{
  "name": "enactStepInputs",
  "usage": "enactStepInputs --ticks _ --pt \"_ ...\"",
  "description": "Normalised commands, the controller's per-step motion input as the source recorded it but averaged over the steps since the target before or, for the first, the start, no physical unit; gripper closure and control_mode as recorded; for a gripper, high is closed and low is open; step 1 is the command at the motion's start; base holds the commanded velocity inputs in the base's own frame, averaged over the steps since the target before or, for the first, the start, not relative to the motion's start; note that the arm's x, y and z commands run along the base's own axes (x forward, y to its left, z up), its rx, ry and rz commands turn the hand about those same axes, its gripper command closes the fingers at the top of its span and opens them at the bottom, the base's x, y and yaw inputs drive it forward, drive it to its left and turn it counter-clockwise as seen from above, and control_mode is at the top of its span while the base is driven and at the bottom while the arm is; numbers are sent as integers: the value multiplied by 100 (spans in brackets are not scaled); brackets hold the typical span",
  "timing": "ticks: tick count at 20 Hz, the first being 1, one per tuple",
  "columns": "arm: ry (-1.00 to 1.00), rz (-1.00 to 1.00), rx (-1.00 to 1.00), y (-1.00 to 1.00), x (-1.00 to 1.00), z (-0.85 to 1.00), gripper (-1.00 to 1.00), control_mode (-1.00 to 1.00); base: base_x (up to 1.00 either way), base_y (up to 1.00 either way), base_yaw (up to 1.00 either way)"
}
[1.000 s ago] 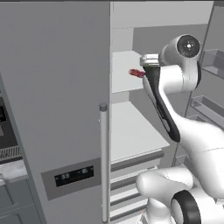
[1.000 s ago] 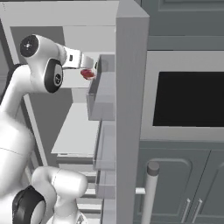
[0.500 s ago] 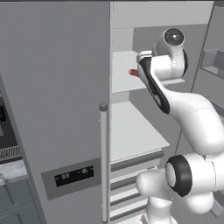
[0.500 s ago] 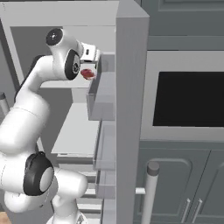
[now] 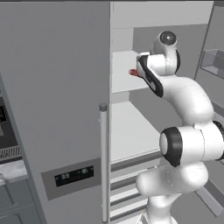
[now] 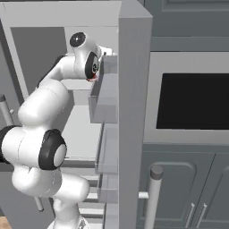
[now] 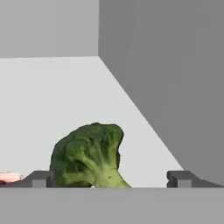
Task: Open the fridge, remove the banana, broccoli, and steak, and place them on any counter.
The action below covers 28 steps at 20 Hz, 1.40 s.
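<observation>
The fridge (image 5: 57, 87) has its left door shut and its right door (image 6: 132, 112) swung open. My arm reaches in to the upper shelf (image 5: 122, 83). In the hand view the broccoli (image 7: 89, 153), dark green with a pale stalk, stands on that shelf between my fingertips (image 7: 39, 178). My gripper (image 7: 110, 178) is open around it without touching. The red steak (image 7: 8, 177) lies just left of the left tip and also shows as a red spot (image 5: 133, 72) (image 6: 92, 79). The banana is out of view.
The open door's clear bins (image 6: 107, 96) hang close to the right of my arm. A wall oven (image 6: 192, 100) and grey cabinet doors (image 6: 188, 192) stand beyond the door. The shut door's long handle (image 5: 103, 162) is left of the opening. A lower shelf (image 5: 127, 131) lies beneath.
The arm has folded upward, its elbow and lower joints rising closer to the fridge opening. The hand has moved deeper in over the upper shelf to the broccoli, jaws still wide.
</observation>
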Motion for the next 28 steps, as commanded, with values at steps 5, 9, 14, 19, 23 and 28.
enactStepInputs --ticks 5,9,14,19,23,28 --pt "5 0 0 -11 50 -19 -100 -100 0 0 0" --pt "6 0 0 0 5 -35 -100 -100 0 0 0" --pt "0 0 0 0 -33 -57 -100 -100 0 0 0" --pt "0 0 0 0 -8 -61 -100 -100 0 0 0" --pt "0 0 0 -9 39 -50 -100 -100 0 0 0" --pt "5 1 0 -3 14 -75 -100 -100 0 0 0"
